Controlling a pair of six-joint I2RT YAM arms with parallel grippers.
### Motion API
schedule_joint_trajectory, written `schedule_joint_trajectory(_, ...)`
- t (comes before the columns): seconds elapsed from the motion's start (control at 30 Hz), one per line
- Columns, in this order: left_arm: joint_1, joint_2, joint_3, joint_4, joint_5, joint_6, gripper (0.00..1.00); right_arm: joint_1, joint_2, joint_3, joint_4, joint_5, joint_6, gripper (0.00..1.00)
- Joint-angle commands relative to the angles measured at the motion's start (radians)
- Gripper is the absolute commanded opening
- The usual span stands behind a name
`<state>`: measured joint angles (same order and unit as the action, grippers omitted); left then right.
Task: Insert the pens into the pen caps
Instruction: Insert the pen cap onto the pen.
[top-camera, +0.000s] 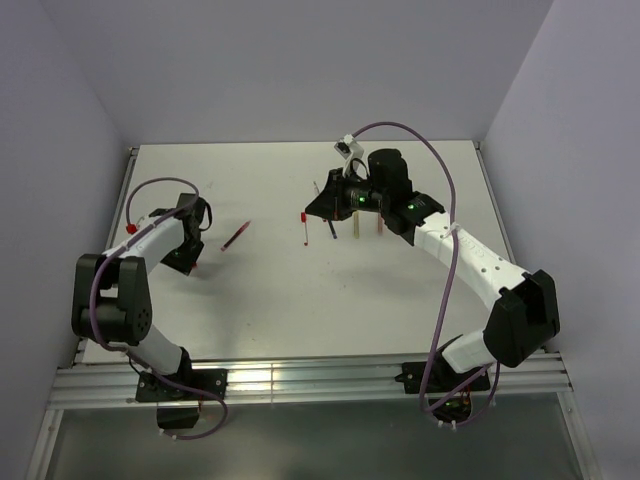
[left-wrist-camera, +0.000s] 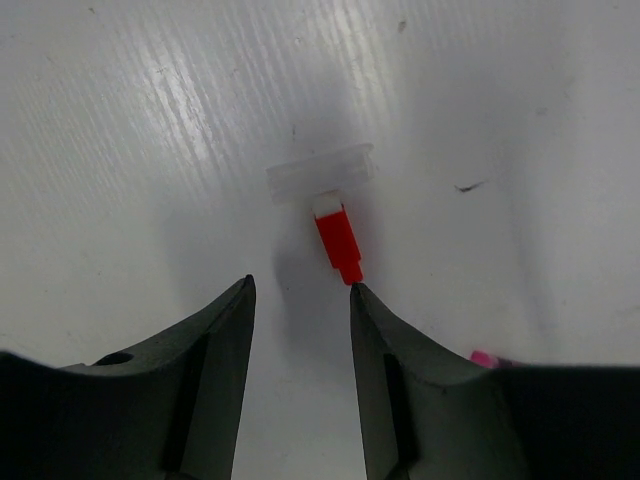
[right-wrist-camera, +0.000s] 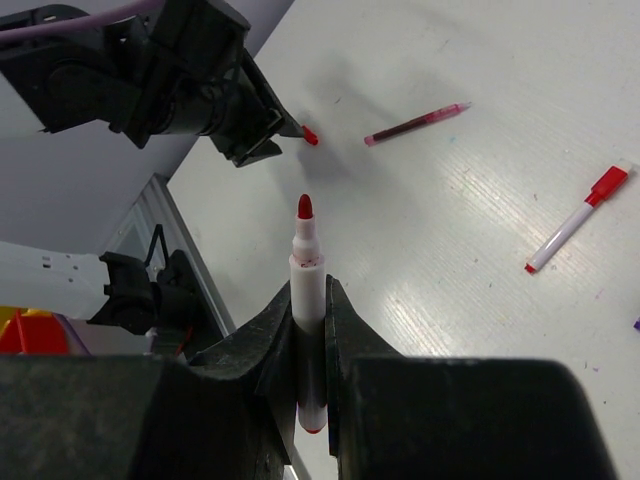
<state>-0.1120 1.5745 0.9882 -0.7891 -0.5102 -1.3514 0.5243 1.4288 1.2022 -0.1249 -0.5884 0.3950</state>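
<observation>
My right gripper (right-wrist-camera: 310, 285) is shut on a white pen (right-wrist-camera: 307, 300) with a bare red tip, held above the table and aimed toward the left arm; the same pen (top-camera: 303, 230) shows in the top view at the right gripper (top-camera: 308, 213). My left gripper (left-wrist-camera: 300, 285) is low over the table, open, with nothing between its fingers. A small red pen cap (left-wrist-camera: 337, 243) lies just ahead of its right fingertip, joined to a pale clear piece (left-wrist-camera: 320, 172). That red cap (right-wrist-camera: 311, 135) also shows at the left gripper (top-camera: 190, 260).
A dark red pen (top-camera: 235, 235) lies between the arms. A white pen with a red cap (right-wrist-camera: 575, 222) lies nearer the right arm. Blue (top-camera: 331, 230), olive-yellow (top-camera: 355, 228) and orange (top-camera: 380, 225) pens lie under the right arm. Something pink (left-wrist-camera: 483, 357) shows beside the left gripper's right finger.
</observation>
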Motion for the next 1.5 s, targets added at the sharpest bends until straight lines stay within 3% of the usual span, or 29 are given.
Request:
schedule_joint_trajectory(0.0, 0.029, 0.031, 0.041, 0.017, 0.012, -0.028, 0.47, -0.007, -0.044, -0.007, 0.024, -0.005, -0.016, 0.0)
schedule_joint_trajectory(0.93, 0.071, 0.136, 0.095, 0.056, 0.058, -0.018, 0.44, -0.007, -0.045, -0.01, 0.03, -0.008, -0.015, 0.0)
schedule_joint_trajectory(1.47, 0.072, 0.188, 0.106, 0.065, 0.082, -0.026, 0.35, -0.007, -0.036, -0.009, 0.028, -0.014, -0.018, 0.0)
